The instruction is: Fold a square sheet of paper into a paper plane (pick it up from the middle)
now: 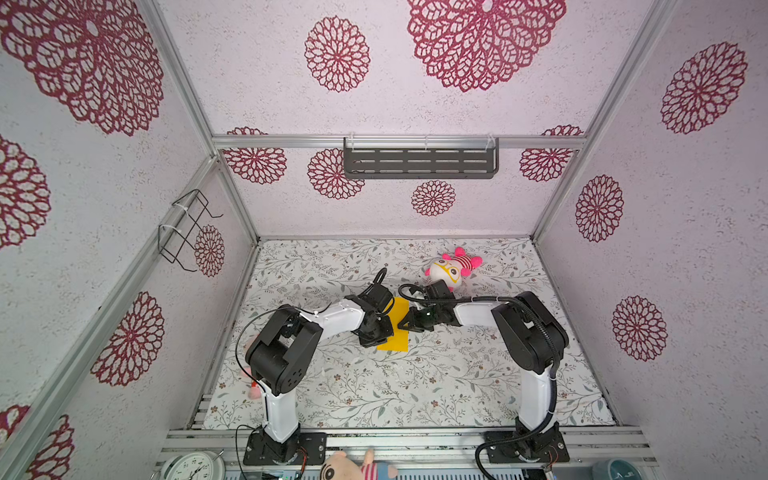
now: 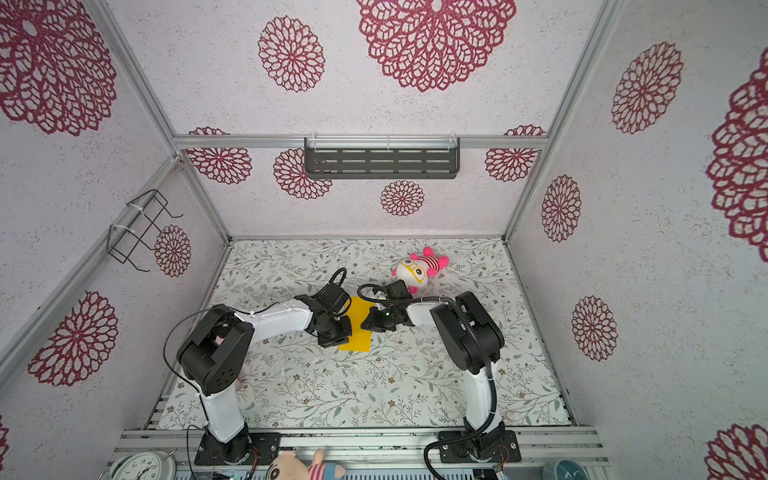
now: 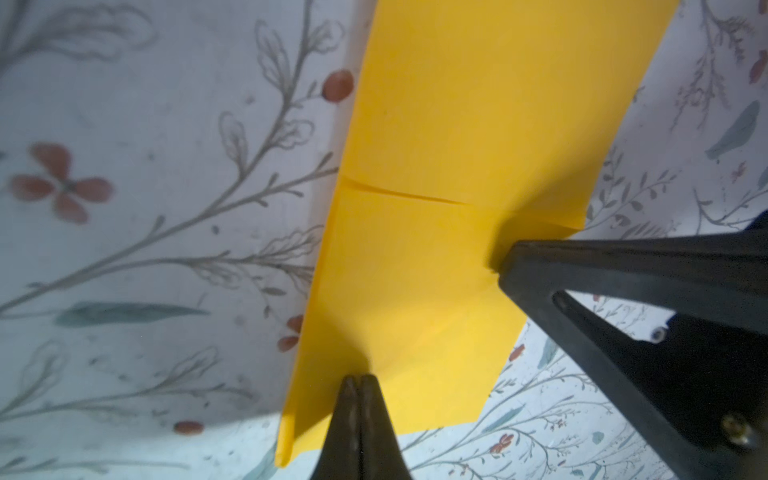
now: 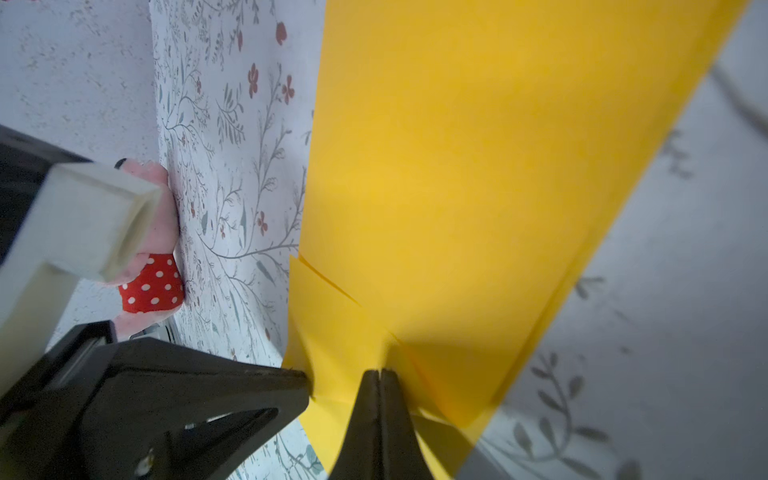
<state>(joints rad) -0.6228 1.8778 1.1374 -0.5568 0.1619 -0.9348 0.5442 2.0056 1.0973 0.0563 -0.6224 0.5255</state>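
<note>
The paper [image 1: 397, 334] lies on the counter [image 1: 415, 386] between the two hands, doubled into a long strip, with a short flap edge running part-way across it. It is no dart yet, so I judge the task to be mid-fold, at a creasing or pinning step.

The left hand [image 3: 359, 384] is clenched, its tips set on the strip close to one long edge. The right hand [image 4: 380, 374] is clenched too, its tips at the opposite edge, where small wrinkles gather. Whether either nips a ridge of paper or only presses on it, I cannot tell.

The next move probably calls for one hand to pin the strip while the other unclenches, catches a corner and brings it to the centre crease without sliding the thin sheet.
</note>
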